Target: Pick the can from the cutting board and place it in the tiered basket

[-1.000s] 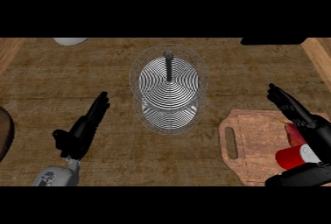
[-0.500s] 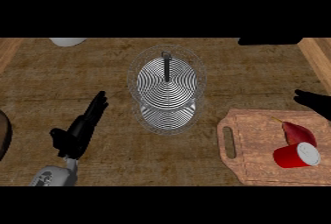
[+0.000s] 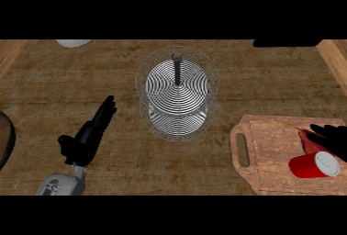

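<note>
The red can (image 3: pixel 313 165) lies on its side at the cutting board's (image 3: pixel 267 151) near right, looking light, rigid and slick-walled, best grasped across its body by the right robot hand (image 3: pixel 333 140), whose fingers I cannot tell.

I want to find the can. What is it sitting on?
The can lies on the cutting board. The right hand is behind it. The board under the can is covered.

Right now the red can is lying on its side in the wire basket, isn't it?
Not quite. The red can is lying on its side, but on the wooden cutting board, not in the tiered wire basket. The head view shows it there, beside the right hand.
</note>
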